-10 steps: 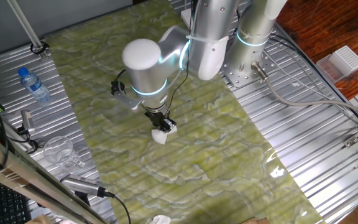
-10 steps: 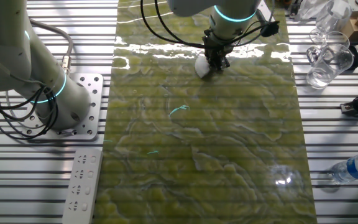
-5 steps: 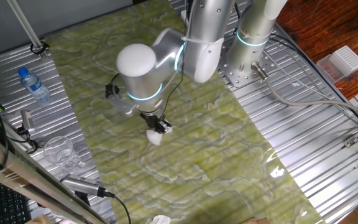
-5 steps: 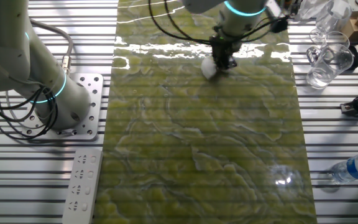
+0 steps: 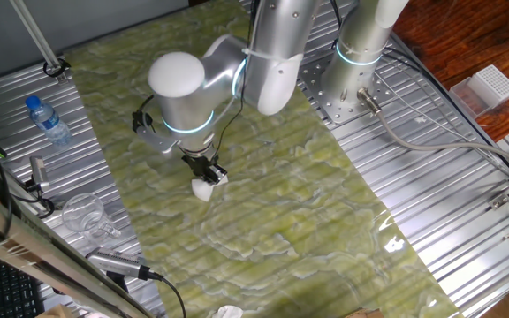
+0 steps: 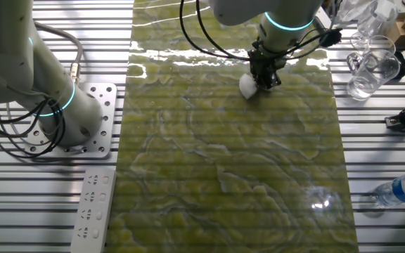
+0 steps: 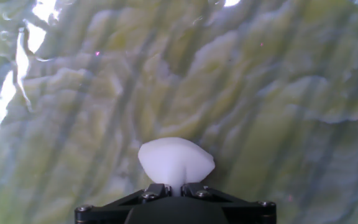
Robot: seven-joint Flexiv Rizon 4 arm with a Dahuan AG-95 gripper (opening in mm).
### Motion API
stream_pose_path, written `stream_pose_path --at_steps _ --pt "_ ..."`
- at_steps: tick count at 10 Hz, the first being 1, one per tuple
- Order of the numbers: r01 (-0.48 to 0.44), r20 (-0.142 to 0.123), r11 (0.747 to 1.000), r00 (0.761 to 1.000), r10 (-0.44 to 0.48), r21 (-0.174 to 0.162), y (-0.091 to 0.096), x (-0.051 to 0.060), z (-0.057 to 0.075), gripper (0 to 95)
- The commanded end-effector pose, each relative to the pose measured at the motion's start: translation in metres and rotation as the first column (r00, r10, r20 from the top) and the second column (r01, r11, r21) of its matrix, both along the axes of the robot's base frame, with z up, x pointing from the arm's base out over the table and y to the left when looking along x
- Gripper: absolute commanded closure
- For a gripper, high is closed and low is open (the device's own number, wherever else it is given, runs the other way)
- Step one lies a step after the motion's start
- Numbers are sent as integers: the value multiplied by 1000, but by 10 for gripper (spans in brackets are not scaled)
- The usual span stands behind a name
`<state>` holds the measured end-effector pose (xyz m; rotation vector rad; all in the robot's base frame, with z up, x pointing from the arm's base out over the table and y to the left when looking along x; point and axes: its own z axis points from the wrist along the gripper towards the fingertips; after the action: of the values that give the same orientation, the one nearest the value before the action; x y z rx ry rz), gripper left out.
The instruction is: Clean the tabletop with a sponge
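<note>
The tabletop (image 5: 281, 203) is a glossy yellow-green sheet with pale wavy veins; it also shows in the other fixed view (image 6: 230, 176) and fills the hand view (image 7: 278, 93). My black gripper (image 5: 206, 173) is shut on the white sponge (image 5: 202, 189) and presses it onto the sheet near its side toward the glassware. In the other fixed view the gripper (image 6: 265, 74) holds the sponge (image 6: 248, 86) at the far part of the sheet. In the hand view the sponge (image 7: 176, 160) bulges out in front of the gripper (image 7: 175, 188), pinched between its jaws.
A water bottle (image 5: 48, 120) and clear glassware (image 5: 85, 215) stand on the ribbed metal panel beside the sheet. A white ridged box (image 5: 488, 88) sits at the far right. A second arm's base (image 6: 69, 112) and a white power strip (image 6: 92, 207) lie beside the sheet.
My gripper has slid the sponge across the sheet, leftward in one fixed view and rightward in the other. The small blue-green marks seen mid-sheet one second ago no longer show.
</note>
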<state>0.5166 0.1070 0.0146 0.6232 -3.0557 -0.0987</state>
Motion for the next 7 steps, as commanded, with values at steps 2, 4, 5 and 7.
stream_pose_path --at_steps 2,4,5,7 --pt "1 -16 1000 1000 -1 0 1 1 0 950" --pt "-30 -12 1000 999 30 5 1 1 0 950" --pt "-40 -12 999 999 40 8 1 1 0 950" --pt "-64 -6 997 998 64 30 1 1 0 950"
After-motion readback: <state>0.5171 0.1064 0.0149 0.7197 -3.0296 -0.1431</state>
